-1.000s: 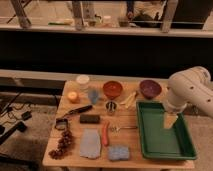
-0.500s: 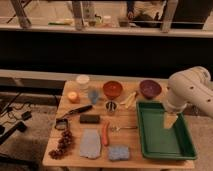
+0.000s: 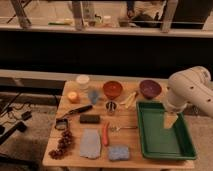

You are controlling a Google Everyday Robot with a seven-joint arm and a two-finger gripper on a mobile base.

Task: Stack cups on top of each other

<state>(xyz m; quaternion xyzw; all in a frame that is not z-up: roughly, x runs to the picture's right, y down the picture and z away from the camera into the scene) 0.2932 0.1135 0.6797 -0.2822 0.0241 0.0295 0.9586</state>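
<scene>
Silver cup (image 3: 112,107) stands mid-surface (image 3: 128,143); blue cup (image 3: 93,95) sits near it, up-left, not touching. Gripper (image 3: 171,121) hangs over green tray (image 3: 159,141), well apart from both cups; unclear whether spread or pressed together.

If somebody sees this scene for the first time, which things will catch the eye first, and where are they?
The big white robot arm at the right edge stands out first, its claw hanging over the green tray on the right side of the table. Next come the orange-red bowl and the purple bowl at the back, with the silver cup in front of the orange-red bowl and the pale blue cup to its left.
</scene>
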